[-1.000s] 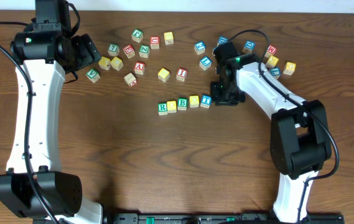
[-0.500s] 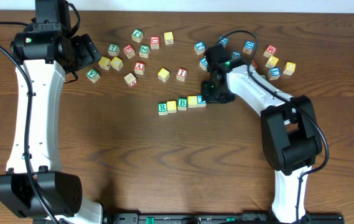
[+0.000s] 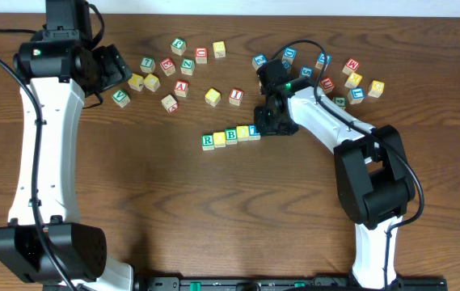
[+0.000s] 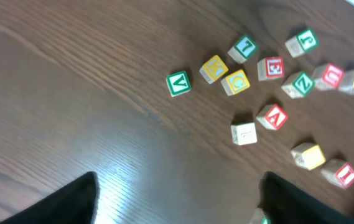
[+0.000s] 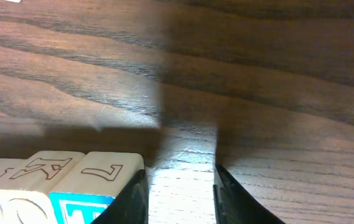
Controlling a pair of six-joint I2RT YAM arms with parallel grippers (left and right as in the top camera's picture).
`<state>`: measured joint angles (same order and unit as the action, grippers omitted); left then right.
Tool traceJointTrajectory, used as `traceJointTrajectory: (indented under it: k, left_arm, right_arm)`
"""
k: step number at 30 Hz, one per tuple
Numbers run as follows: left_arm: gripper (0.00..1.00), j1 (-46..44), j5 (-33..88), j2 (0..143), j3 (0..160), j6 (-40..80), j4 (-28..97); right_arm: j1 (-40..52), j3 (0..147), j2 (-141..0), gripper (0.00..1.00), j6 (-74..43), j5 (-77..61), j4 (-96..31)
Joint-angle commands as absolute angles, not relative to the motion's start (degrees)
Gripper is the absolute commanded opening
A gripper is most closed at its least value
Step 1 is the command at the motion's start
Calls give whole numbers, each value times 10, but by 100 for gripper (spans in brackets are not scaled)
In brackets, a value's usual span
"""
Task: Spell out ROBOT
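Pictured: right pincer (image 5: 180, 186) narrowly parted, empty, blue T cube (image 5: 83, 208) just outside one finger, seemingly touching; left pincer (image 4: 180, 183) spread wide, empty.

The tabletop (image 3: 173, 210) is dark brown wood with a streaky grain. The left arm (image 3: 48, 145) and right arm (image 3: 331, 121) are white with black joints. The left claw (image 4: 180, 180) and right claw (image 5: 180, 174) are black. The R cube (image 3: 208, 141) and B cube (image 3: 231, 136) bear green letters on pale wood. One yellow-faced cube (image 3: 220, 139) and a second yellow-faced cube (image 3: 243, 133) look plain yellow from overhead. The T cube (image 3: 254, 130) is blue-lettered; in the right wrist view its top is bright blue with a pale wood side. Among the loose cubes, the V cube (image 4: 178, 83) is green and white, while the A cube (image 4: 271, 116) and I cube (image 3: 236, 95) are red-lettered
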<state>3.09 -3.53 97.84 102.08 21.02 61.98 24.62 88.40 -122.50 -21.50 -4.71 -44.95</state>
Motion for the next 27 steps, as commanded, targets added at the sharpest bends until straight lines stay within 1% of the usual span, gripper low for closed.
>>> traceJointTrajectory:
  k: [1, 2, 3, 5, 7, 11, 14, 17, 20, 25, 27]
  left_arm:
    - [59, 26, -28, 985, 1015, 215, 623]
    - [40, 24, -28, 985, 1015, 215, 623]
    - [32, 24, -28, 984, 1015, 215, 623]
    - [20, 24, -36, 980, 1015, 214, 623]
    - [15, 24, -54, 972, 1015, 214, 623]
    - [14, 25, -102, 943, 1016, 215, 613]
    - [14, 35, -127, 922, 1016, 215, 603]
    - [15, 57, -131, 916, 1016, 215, 602]
    - [15, 80, -131, 918, 1016, 216, 609]
    - [16, 103, -131, 918, 1016, 216, 619]
    - [17, 104, -131, 918, 1016, 215, 623]
  right_arm:
    - [243, 895, -1224, 30, -208, -51, -452]
    - [235, 910, -1221, 30, -200, -49, -465]
    - [231, 921, -1217, 30, -194, -49, -476]
    - [224, 946, -1211, 31, -180, -48, -495]
    - [221, 970, -1205, 33, -167, -49, -510]
    - [228, 1017, -1202, 34, -138, -82, -523]
    - [245, 1019, -1203, 29, -136, -139, -494]
    - [281, 1019, -1220, 27, -137, -179, -454]
    - [322, 1019, -1237, 24, -147, -184, -417]
    - [383, 1019, -1261, 25, -148, -180, -368]
    - [401, 1019, -1267, 26, -166, -153, -362]
